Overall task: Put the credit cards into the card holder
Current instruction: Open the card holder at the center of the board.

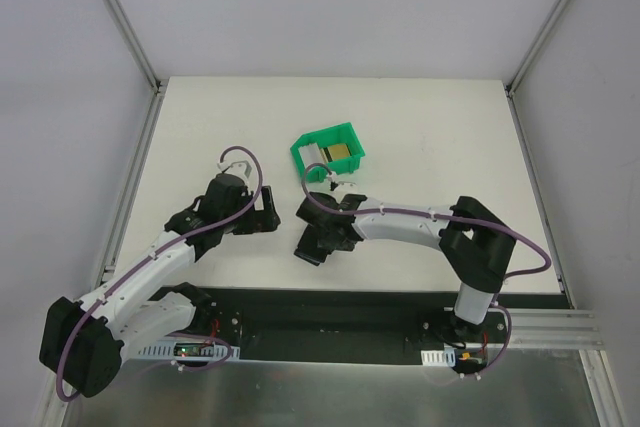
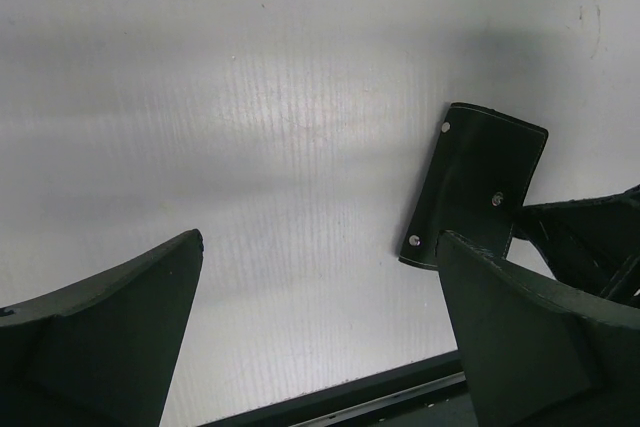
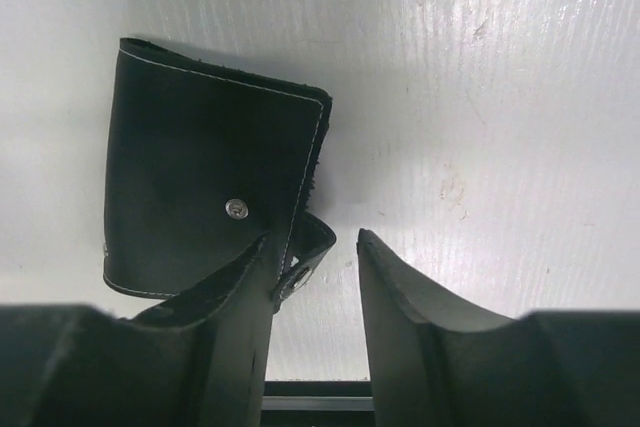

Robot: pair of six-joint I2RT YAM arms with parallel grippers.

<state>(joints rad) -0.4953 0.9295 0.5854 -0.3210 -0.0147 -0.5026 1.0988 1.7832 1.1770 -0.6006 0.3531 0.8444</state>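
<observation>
The card holder (image 1: 304, 249) is a closed black wallet lying on the white table near the front edge. In the right wrist view the card holder (image 3: 190, 167) lies ahead and left, and its snap tab (image 3: 308, 245) sticks into the gap between my fingers. My right gripper (image 3: 314, 239) is closing just above it; the left finger overlaps the wallet's edge, and the right finger is clear of the tab. My left gripper (image 2: 320, 237) is wide open and empty, left of the card holder (image 2: 480, 177). The credit cards, gold (image 1: 341, 155) and white (image 1: 316, 154), lie in the green bin.
The green open-fronted bin (image 1: 349, 133) stands behind the wallet, mid-table. The black front rail (image 2: 340, 402) of the table runs just below both grippers. White walls enclose the table on the left, right and back.
</observation>
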